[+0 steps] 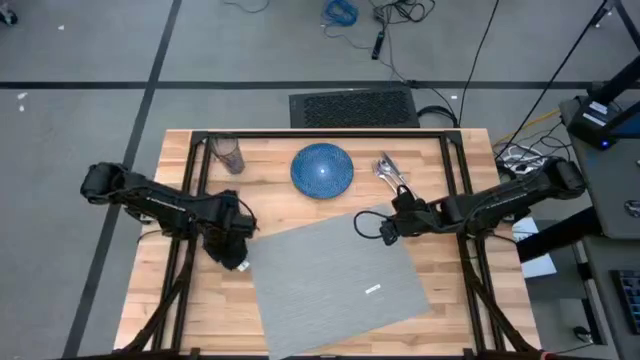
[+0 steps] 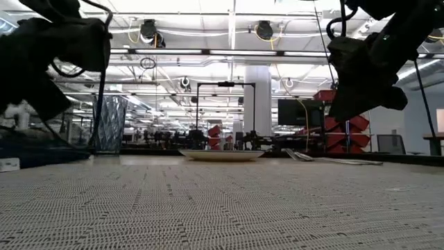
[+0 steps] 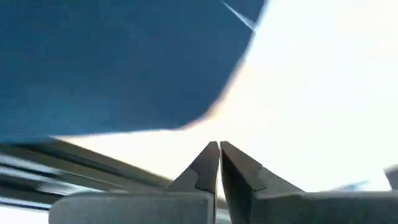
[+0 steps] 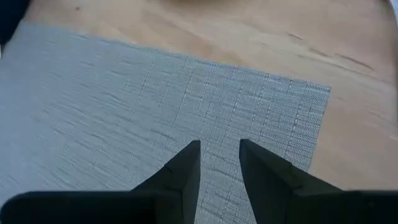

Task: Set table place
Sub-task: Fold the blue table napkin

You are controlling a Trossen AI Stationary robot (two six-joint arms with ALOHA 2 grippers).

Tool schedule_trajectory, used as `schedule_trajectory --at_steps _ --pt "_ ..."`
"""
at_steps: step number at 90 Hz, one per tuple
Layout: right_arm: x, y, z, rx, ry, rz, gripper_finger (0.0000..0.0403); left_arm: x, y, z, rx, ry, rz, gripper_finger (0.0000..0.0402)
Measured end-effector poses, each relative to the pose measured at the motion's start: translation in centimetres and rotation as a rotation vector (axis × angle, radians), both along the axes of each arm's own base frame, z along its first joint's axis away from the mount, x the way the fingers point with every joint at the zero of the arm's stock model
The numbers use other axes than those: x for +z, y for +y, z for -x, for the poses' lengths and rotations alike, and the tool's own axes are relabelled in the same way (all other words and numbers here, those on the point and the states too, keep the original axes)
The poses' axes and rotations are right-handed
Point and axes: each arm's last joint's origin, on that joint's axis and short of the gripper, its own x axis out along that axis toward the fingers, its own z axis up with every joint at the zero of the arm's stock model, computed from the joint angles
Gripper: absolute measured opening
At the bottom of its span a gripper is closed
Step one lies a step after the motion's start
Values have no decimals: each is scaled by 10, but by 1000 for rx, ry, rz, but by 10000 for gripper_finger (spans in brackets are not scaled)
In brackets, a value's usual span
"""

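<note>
Grey woven placemat [image 1: 335,275] askew on table [image 1: 450,300]; left jaws pressed together, right jaws spread.

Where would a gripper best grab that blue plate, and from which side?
Probably at its rim. The blue plate lies flat on the table, so only the thin raised edge offers purchase. The edge nearest the placemat looks free; the glass and cutlery flank the plate, so approach from there.

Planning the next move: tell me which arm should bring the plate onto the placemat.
Right, probably. The right gripper hovers open over the placemat corner nearest the blue plate. The left gripper is shut beside the placemat's left edge, at the navy napkin, farther from the plate.
</note>
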Motion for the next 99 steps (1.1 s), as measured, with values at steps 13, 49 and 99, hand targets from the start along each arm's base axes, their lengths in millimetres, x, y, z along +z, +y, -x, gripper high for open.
schedule_trajectory --at_steps 13,49,99 --pt "0 0 0 12 4 -11 100 29 -10 -8 -85 -141 78 0" --pt "2 -4 -3 -43 -38 18 100 22 11 -7 311 -154 -705 0" --pt "1 -4 -3 -35 -29 -71 100 -10 -9 -12 69 -40 -408 0"
